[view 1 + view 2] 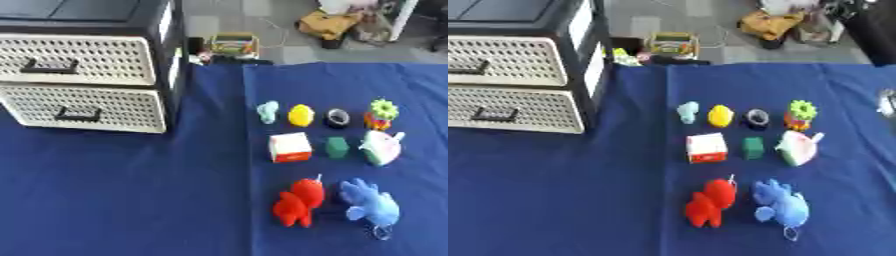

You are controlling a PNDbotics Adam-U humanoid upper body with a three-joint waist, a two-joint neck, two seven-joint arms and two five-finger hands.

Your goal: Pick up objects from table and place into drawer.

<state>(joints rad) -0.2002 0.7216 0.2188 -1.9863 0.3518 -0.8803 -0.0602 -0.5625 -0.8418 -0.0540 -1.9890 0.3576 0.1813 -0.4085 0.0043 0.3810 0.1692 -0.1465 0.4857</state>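
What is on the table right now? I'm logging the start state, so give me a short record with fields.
surface: blue cloth
drawers: two, stacked, both shut
back row: pale blue toy, yellow toy, black ring, green and orange toy
middle row: white and red box, green block, white and pink toy
front row: red plush, blue plush
hands: one partly in view, at the right edge

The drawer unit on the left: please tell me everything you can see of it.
The drawer unit stands upright at the far left of the blue cloth. Its frame is black and looks like plastic. It has two cream drawer fronts with a pattern of small holes, one above the other, each with a dark handle. Both drawers are closed. Nothing touches it but the cloth beneath; the small toys lie apart, to its right.
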